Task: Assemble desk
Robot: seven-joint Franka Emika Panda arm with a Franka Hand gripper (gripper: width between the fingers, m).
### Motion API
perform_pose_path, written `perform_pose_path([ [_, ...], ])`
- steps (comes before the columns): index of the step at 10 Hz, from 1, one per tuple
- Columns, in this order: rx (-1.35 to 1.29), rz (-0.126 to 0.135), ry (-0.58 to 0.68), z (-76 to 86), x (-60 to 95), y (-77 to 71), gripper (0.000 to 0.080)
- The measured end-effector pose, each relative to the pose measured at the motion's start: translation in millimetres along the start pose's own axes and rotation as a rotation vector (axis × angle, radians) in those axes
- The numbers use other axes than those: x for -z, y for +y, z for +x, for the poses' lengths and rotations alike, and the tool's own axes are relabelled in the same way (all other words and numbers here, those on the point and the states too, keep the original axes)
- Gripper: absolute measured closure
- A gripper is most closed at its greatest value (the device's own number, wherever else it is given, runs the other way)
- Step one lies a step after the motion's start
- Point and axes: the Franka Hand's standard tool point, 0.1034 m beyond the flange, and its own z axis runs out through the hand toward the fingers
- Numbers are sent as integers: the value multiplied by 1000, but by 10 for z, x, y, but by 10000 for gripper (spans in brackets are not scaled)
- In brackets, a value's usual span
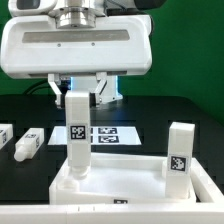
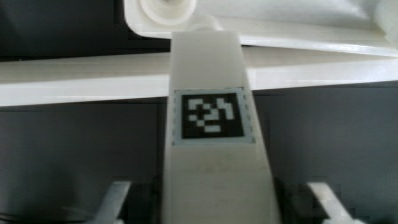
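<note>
Fitting the second leg looks in hand: the jaws grip the top of a tagged white rectangular block leg (image 1: 76, 135) (image 2: 215, 120) upright beside the exterior view's left corner socket of the white square rimmed plastic panel (image 1: 120, 192) — another leg (image 1: 180, 150) stands at that view's right corner — so next it needs seating fully before release.

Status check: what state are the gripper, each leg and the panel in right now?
gripper: shut on the held leg's top.
held leg: upright, lower end at the panel's corner, exterior view's left.
second leg: upright on the panel, exterior view's right.
loose legs: lying on the table, unfitted.
panel: flat on the table, one leg standing on it.
</note>
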Motion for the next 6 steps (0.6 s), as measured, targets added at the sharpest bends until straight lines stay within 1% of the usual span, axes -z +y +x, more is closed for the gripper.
perform_pose_path([
  [1, -1, -3, 0, -17, -5, 14, 515],
  [4, -10, -16, -14, -178, -34, 108, 515],
  [6, -17, -21, -17, -201, -62, 164, 515],
])
